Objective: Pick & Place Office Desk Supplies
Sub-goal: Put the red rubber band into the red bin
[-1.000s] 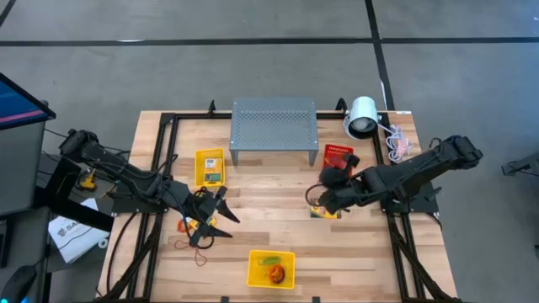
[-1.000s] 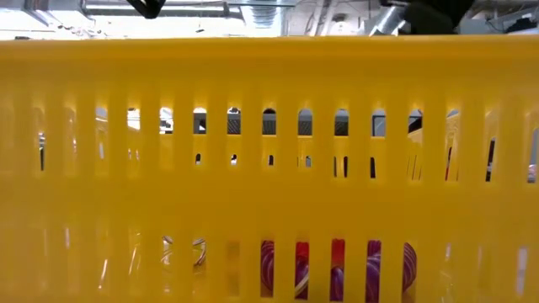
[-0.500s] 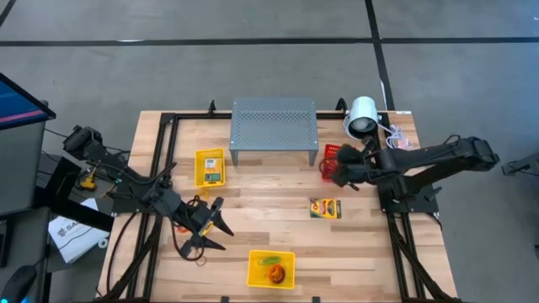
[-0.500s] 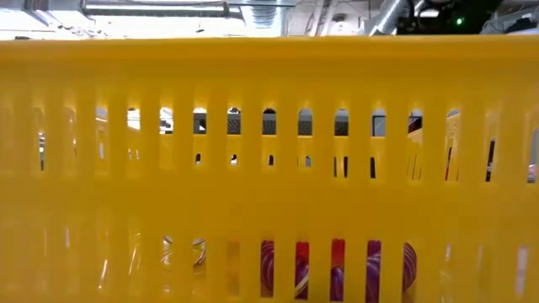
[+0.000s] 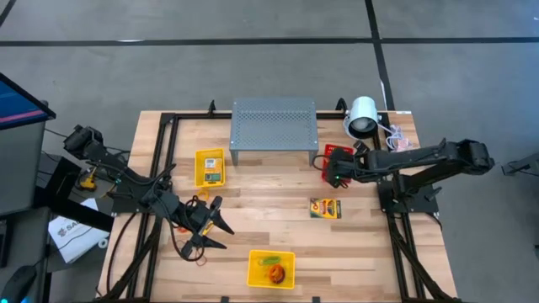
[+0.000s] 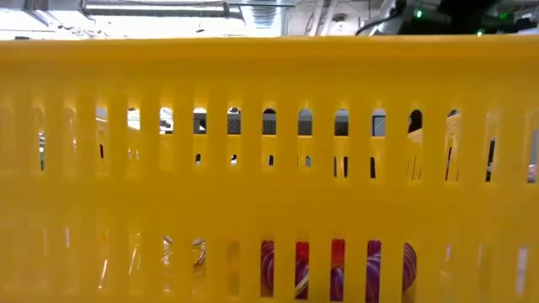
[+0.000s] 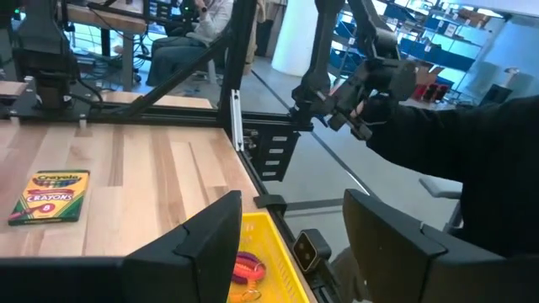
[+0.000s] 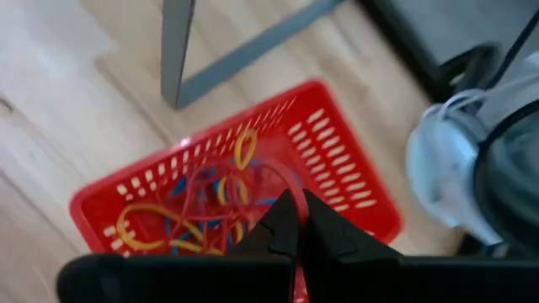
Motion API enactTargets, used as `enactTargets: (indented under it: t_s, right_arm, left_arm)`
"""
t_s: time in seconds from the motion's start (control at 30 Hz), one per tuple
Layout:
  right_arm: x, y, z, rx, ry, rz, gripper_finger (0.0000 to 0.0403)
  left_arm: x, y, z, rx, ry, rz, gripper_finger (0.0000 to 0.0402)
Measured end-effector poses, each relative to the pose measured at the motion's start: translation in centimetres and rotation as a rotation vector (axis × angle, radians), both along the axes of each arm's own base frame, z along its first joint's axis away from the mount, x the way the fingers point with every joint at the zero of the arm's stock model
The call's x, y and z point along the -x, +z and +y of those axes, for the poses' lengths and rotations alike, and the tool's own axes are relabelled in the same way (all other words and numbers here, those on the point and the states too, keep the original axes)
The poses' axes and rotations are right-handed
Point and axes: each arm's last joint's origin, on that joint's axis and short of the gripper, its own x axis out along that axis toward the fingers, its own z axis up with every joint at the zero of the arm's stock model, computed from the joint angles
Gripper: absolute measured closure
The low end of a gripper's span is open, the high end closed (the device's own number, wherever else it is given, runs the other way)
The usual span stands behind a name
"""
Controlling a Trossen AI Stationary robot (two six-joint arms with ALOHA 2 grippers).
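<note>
My right gripper [image 5: 332, 174] [image 8: 296, 200] is shut above the red basket [image 5: 339, 151] [image 8: 349, 177], which holds a tangle of orange, blue and red rubber bands [image 8: 210, 202]. My left gripper [image 5: 226, 237] [image 7: 290, 244] is open and holds nothing, high over the near left of the table. It stands just left of the near yellow basket [image 5: 271, 269] [image 7: 269, 252], which has rubber bands in it. Loose rubber bands [image 5: 200, 256] lie on the wood by the left gripper. One crayon box [image 5: 325, 208] [image 7: 50, 195] lies flat mid-table, and another sits in the far yellow basket [image 5: 210, 167]. My right gripper pinches a thin red rubber band [image 8: 285, 178] at its fingertips, from above, pointing down. The loop hangs below the fingers into the red basket. The fingers themselves hide the exact place of contact.
The grey perforated stand [image 5: 274, 126] stands at the far middle, beside the red basket, and the white lamp [image 5: 362, 116] is at the far right. In the low view the yellow basket's wall [image 6: 269, 168] fills the picture. Bare wood lies mid-table.
My right gripper has moved from beside the crayon box mid-table down toward the far right, now over the red basket; the crayon box has stayed where it was. My left gripper has shifted a little toward the near edge, still open.
</note>
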Motion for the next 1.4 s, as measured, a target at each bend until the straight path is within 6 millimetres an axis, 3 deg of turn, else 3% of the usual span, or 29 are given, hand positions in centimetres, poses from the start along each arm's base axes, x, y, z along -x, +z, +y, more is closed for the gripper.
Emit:
enactTargets:
  t_s: [0.17,0.53,0.93,1.13,1.4]
  right_arm:
    - [0.0,-1.7,-0.8,-0.081,-0.015,0.017,0.0403]
    - [-1.0,-2.7,-2.4,-0.194,0.0,-0.022,0.0403]
    - [-1.8,-5.2,-3.2,-0.273,-0.013,0.069,0.0395]
    - [-1.7,-4.7,-3.3,-0.258,0.0,0.049,0.0351]
    - [-1.1,-2.7,-3.0,-0.235,0.028,-0.033,0.0249]
  left_arm:
    - [0.0,0.0,0.0,-0.002,0.0,0.0,0.0196]
    - [0.0,0.0,0.0,-0.005,0.001,0.004,0.0196]
    - [0.1,-0.1,-0.1,-0.009,-0.005,0.014,0.0196]
    - [0.1,-0.3,-0.1,-0.015,-0.004,0.023,0.0196]
    - [0.1,-0.5,-0.1,-0.035,-0.004,0.046,0.0196]
